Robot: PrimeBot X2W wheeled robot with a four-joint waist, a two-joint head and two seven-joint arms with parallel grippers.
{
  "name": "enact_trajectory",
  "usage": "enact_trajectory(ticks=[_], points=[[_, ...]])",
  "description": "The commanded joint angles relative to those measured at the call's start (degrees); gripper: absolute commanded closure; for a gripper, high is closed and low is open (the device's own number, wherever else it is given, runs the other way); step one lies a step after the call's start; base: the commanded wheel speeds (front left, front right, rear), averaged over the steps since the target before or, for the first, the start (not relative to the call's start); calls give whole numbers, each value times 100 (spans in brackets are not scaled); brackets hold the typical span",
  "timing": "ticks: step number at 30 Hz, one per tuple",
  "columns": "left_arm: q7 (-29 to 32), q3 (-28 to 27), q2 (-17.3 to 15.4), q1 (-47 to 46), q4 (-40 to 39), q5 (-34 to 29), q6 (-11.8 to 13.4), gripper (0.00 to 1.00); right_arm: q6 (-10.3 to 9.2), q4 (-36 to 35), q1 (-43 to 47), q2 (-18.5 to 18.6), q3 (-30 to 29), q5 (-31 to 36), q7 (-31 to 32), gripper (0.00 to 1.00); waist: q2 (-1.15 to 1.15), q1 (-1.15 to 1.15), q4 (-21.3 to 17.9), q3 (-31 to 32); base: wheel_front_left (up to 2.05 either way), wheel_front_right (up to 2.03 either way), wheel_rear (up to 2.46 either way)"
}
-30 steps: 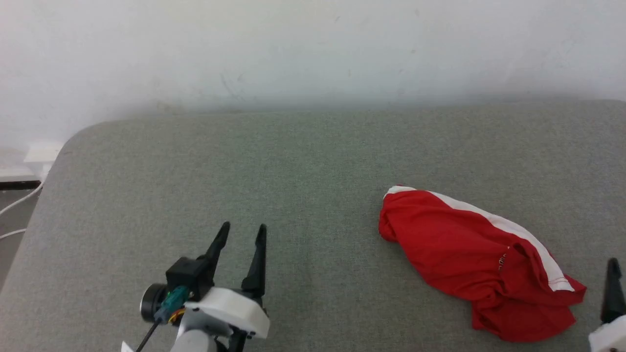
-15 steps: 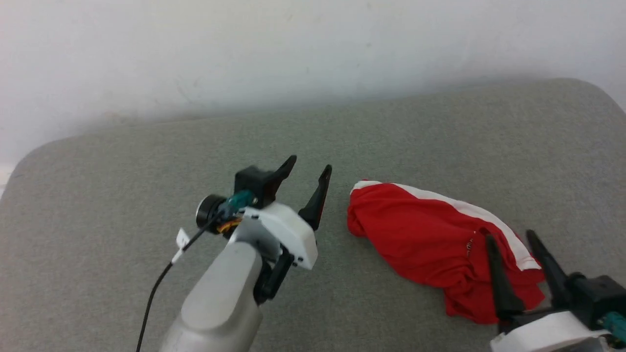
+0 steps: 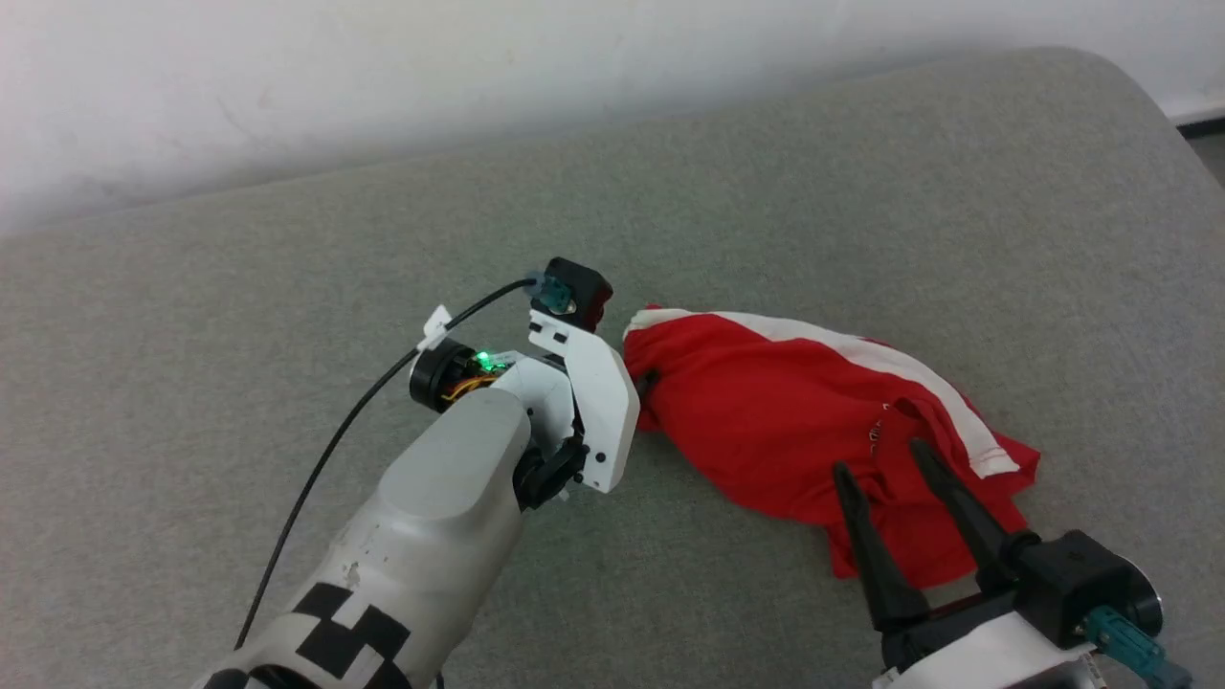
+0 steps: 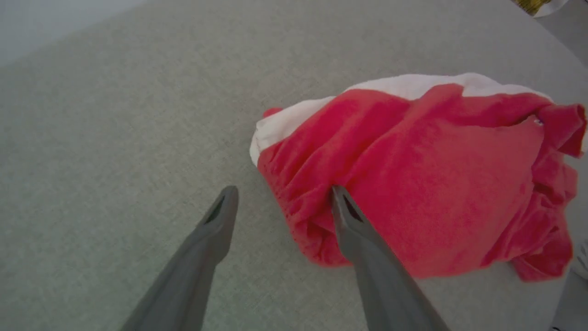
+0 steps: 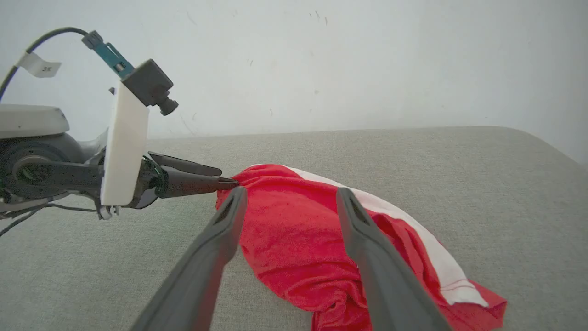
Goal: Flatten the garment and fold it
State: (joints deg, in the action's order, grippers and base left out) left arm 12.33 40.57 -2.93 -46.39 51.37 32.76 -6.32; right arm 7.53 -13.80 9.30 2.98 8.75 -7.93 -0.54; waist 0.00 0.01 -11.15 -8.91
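The pale left forearm (image 3: 450, 478) was seen reaching in from the lower left. The left claw (image 4: 283, 191) was spread open, with nothing gripped between its fingers, and was pointed at the garment (image 3: 766, 411). One finger (image 4: 363, 248) was set against the gathered red edge of the cloth. The other (image 4: 202, 248) was positioned over bare grey cushion (image 3: 239, 287), just beside that edge. In the right wrist view, this claw's tips were seen meeting the garment's end, low over the cushion.

The garment was found crumpled in a long red heap directly ahead of the left claw, stretched from its tips toward the right claw (image 3: 879, 457). A white stripe was seen along the side of the heap away from the right claw. A scrap of lettering was made out just ahead of that claw's tips, too small to be read.

The right claw was likewise spread open, with nothing gripped. Its tips were placed over the heap's ragged near end; whether the cloth was touched there could not be told. A white wall (image 3: 383, 77) was seen beyond the cushion.
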Motion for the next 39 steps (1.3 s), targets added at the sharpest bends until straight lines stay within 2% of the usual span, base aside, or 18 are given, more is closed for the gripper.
enact_trajectory(ticks=[1,8,9,10,11,12,13,15,20,21,26,31,35,39], points=[[285,175,4,-157,181,154,-49,0,-4,14,-116,-10,74,-63,-21,0,0,-1,-253,-306,0,0,0],[1662,869,5,-331,660,712,-104,0,-4,158,-301,-10,181,-272,-169,0,0,-1,-391,-520,0,0,0],[1915,983,5,-316,696,780,-107,7,-4,187,-317,-10,179,-283,-188,0,0,-1,-396,-525,0,0,0],[2137,1084,5,-300,711,847,-110,25,-4,210,-328,-10,177,-291,-203,0,0,-1,-397,-524,0,0,0],[2323,1177,5,-276,689,930,-112,59,-4,223,-338,-10,171,-303,-222,0,0,-1,-393,-523,0,0,0],[2437,1272,5,-243,605,1028,-113,84,-4,237,-345,-10,164,-312,-235,0,0,-1,-381,-512,0,0,0],[2443,1363,5,-235,497,1099,-113,100,-4,246,-346,-10,153,-327,-242,0,0,-1,-352,-510,0,0,0],[2242,1468,5,-287,373,1161,-114,100,-4,268,-363,-10,123,-357,-264,0,0,-1,-273,-497,0,0,0],[759,1353,-61,-599,180,1037,-96,100,-4,367,-349,-10,16,-414,-287,0,0,-1,12,-270,0,0,0],[759,1353,-61,-599,180,1037,-96,100,-4,367,-349,-10,16,-414,-287,0,0,-1,12,-270,0,0,0],[-486,1010,-408,-427,-245,1014,165,100,-4,408,-183,-10,-194,-480,-270,0,0,-1,381,58,0,0,0],[-957,648,-1115,529,-1237,1220,716,100,-4,379,7,-10,-331,-515,-214,0,0,-1,702,268,0,0,0],[-993,284,-1790,1851,-2345,1597,1432,100,-4,341,102,-10,-371,-517,-160,0,0,-1,846,369,0,0,0],[-969,-25,-2195,3214,-3448,2041,2169,100,-4,316,178,-10,-457,-495,-109,0,0,-1,951,434,0,0,0]])
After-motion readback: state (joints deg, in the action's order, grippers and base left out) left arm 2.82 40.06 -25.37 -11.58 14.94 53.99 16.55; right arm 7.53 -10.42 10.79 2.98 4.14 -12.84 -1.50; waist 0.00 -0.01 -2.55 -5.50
